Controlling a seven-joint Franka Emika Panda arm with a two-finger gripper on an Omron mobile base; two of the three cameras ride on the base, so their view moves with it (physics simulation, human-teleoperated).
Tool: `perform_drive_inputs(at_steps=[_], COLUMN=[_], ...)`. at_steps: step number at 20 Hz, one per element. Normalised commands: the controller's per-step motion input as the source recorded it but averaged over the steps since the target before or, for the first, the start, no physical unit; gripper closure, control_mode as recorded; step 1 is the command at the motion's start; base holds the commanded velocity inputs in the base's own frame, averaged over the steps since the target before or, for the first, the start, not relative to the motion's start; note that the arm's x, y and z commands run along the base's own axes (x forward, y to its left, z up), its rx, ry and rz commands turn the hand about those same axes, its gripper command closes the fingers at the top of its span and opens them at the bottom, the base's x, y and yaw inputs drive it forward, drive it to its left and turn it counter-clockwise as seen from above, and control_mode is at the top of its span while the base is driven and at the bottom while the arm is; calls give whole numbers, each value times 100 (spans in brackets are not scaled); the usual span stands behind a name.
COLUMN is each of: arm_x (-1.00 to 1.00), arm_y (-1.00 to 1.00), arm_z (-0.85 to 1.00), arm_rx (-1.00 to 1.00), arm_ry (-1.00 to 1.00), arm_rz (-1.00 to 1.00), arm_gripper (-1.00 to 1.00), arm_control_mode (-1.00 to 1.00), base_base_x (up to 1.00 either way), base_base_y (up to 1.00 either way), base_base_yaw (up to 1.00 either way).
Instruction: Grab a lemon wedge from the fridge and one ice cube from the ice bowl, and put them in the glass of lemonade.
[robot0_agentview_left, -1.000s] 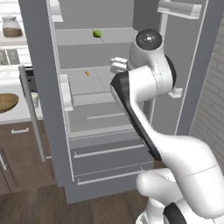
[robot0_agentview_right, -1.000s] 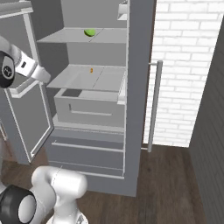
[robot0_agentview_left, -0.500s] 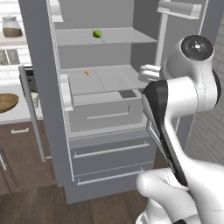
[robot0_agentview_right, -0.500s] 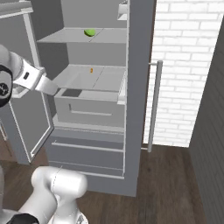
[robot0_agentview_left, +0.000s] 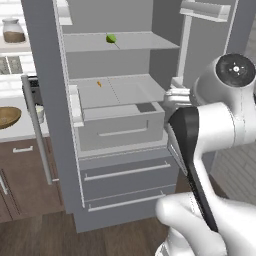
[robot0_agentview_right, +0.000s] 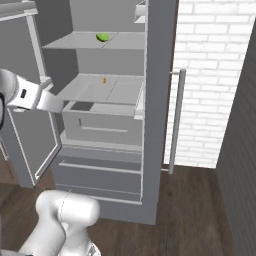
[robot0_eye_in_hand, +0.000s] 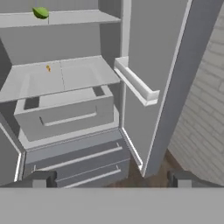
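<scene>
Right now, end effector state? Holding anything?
End effector: open, jaws wide apart, nothing between them. It faces the open fridge, clear of the shelves.

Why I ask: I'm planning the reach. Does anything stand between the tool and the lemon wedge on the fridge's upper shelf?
Nothing visible does. The tall grey fridge has its doors open, and the small yellow-green lemon wedge lies alone on the upper shelf with open space in front. The open tool faces the interior from lower down.
</scene>
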Motion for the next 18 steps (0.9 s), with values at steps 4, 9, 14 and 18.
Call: perform_drive_inputs(at_steps=[4,9,14,18], arm_x=[-9,-17,-3,-2], arm_y=[-37,-41,-27,0], arm_z=[-11,-8,1,0], arm_rx=[7,12,8,0], arm_ry=[-18,-7,0,0], arm_rz=[0,4,3,0], arm_gripper=[-100,-100,-100,-100], arm_control_mode=[-100,-100,-100,-100], base_base_x=[0,0,0,0], base_base_y=[0,0,0,0], base_base_yaw=[0,0,0,0])
